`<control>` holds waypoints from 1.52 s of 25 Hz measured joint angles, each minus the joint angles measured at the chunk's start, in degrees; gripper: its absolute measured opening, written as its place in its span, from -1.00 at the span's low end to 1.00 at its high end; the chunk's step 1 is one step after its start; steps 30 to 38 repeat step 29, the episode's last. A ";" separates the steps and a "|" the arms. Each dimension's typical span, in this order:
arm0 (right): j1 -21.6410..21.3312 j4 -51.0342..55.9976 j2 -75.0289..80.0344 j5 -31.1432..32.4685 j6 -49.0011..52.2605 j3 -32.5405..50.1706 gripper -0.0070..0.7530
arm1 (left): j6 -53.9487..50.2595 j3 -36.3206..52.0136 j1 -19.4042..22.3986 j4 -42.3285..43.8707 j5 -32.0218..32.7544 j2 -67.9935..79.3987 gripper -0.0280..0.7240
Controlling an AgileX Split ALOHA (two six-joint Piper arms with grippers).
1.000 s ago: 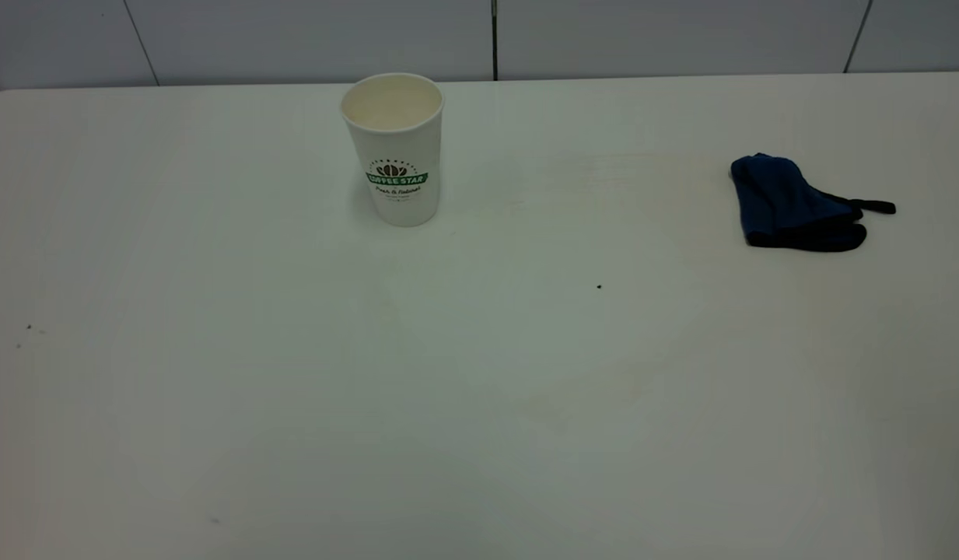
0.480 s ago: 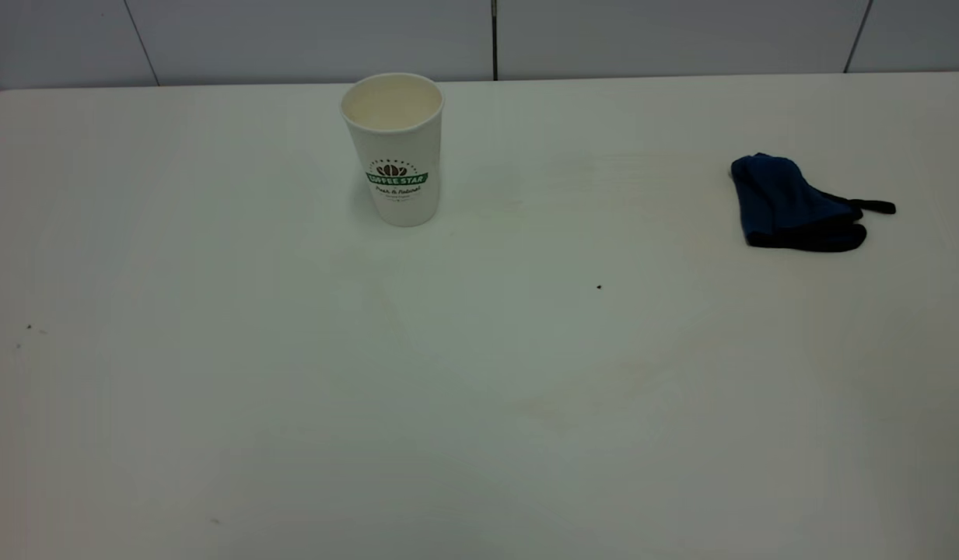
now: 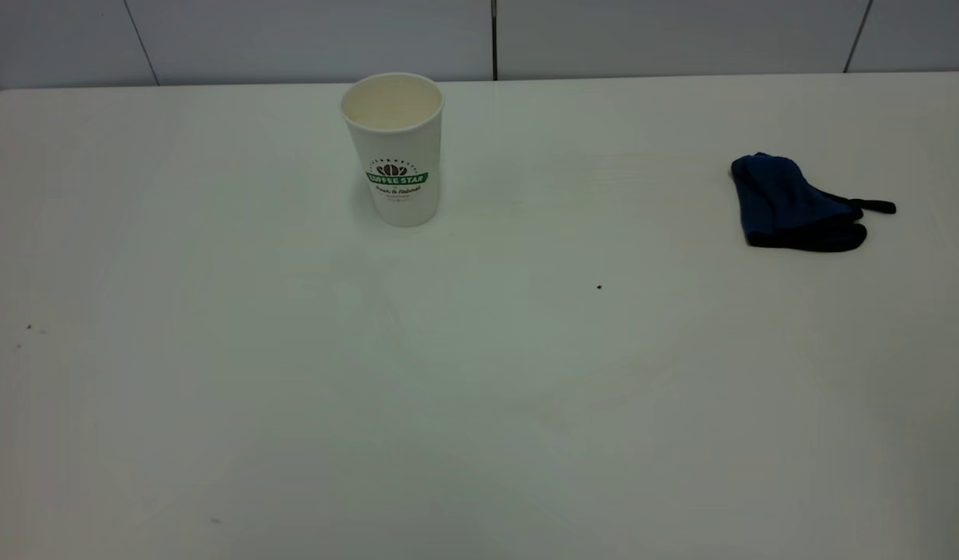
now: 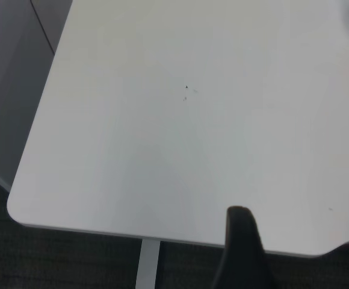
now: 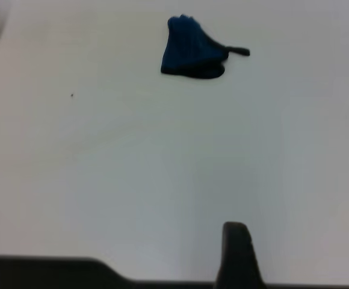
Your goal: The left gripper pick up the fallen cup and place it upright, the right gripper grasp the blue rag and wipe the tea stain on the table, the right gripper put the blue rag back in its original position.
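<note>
- Exterior view: the cup (image 3: 393,148) is standing upright near the far edge of the table (image 3: 215,404), somewhat left of centre, mouth up and apparently empty. The blue rag (image 3: 794,204) is lying folded well apart from it, toward the far right corner, its black loop pointing at the right edge. No tan blotch is showing anywhere; only a tiny black speck (image 3: 599,287) is sitting near mid-table, with a few more specks by the left edge. Neither arm is reaching into this view.
- Left wrist view: the camera is looking down over a rounded near corner of the table. A single dark finger (image 4: 242,250) of the left gripper is poking into frame, nothing against it, but whether the gripper is spread or closed I cannot tell.
- Right wrist view: the rag (image 5: 189,48) is sitting alone far off, untouched. One dark finger (image 5: 237,256) of the right gripper is showing over the near edge, pulled well back; again, probably empty, yet its state is not readable.
- Judgement: cup righted, stain seemingly wiped, rag apparently back in place, so the task is looking finished, left arm still, right arm moving slightly.
</note>
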 joint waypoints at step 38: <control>-1.77 -0.16 -1.67 0.05 0.11 0.00 0.51 | -0.03 0.00 0.00 0.00 0.00 0.00 0.54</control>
